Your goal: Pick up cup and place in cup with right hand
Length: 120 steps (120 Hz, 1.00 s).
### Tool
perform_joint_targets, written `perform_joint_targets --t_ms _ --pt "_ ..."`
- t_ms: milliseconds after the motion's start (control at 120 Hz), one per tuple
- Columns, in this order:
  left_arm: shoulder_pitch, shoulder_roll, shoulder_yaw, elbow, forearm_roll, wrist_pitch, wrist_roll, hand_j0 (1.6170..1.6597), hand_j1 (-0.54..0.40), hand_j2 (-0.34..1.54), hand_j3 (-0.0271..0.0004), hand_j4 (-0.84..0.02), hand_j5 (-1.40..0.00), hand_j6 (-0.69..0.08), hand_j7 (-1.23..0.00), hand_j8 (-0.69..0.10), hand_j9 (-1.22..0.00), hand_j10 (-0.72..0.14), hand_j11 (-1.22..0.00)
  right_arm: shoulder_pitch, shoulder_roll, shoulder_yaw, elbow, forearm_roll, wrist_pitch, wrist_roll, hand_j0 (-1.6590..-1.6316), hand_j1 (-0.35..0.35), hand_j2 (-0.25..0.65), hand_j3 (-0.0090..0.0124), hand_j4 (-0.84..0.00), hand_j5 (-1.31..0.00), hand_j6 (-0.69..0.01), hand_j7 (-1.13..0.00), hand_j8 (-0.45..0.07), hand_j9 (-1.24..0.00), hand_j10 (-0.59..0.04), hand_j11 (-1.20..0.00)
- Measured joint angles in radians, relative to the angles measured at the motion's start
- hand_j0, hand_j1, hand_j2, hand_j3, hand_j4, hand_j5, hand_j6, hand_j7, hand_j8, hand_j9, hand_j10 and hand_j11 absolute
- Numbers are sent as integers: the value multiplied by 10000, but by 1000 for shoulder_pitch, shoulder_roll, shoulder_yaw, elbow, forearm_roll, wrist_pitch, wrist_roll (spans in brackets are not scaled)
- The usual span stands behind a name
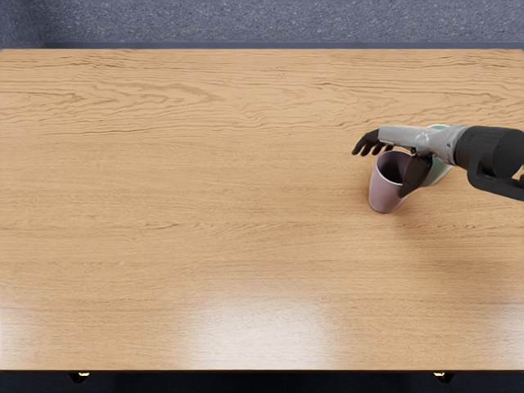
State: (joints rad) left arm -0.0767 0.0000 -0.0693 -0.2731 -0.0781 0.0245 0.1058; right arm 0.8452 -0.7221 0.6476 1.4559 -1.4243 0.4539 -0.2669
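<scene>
My right hand (381,168) reaches in from the picture's right edge, its fingers spread over the far side of a pinkish-purple cup (383,195) and its thumb at the cup's right side. That cup stands upright on the table, its mouth partly covered by the hand. A pale green cup (438,171) shows behind and under the hand and wrist, just right of the purple one; most of it is hidden. Whether the fingers touch the purple cup cannot be told, and no grasp is visible.
The wooden table (205,213) fills most of the view, with its far edge near the top and its front edge near the bottom. The right forearm (491,151) spans from the hand to the right border.
</scene>
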Motion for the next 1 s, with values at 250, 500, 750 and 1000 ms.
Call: perform_joint_targets --t_ms 250,500,750,1000 --pt "0 0 0 0 0 0 0 16581 3489 0 -1 0 -1 0 -1 0 -1 0 -1 0 -2 -18 -1 1 -7 -2 -16560 586 -933 0 -3313 -4714 -3478 -4480 -3322 -4706 -3077 -4735" --pt "0 0 0 0 0 0 0 16581 3489 0 -1 0 -2 1 -1 1 -1 0 -1 1 -8 -23 -1 3 -8 -7 -16548 939 -957 0 -3869 -5384 -4015 -5169 -2838 -5437 -2529 -5488" --pt "0 0 0 0 0 0 0 16581 3489 -1 0 0 0 0 0 0 0 0 0 12 -36 -15 19 3 1 -9 -16565 877 569 0 -4187 -5608 -4259 -5505 -3586 -5596 -3161 -5622" --pt "0 0 0 0 0 0 0 16581 3490 -2 0 0 0 0 0 0 0 0 0 47 -55 21 43 11 73 -8 -16568 918 592 0 -4229 -5730 -4316 -5603 -3494 -5728 -3124 -5663"
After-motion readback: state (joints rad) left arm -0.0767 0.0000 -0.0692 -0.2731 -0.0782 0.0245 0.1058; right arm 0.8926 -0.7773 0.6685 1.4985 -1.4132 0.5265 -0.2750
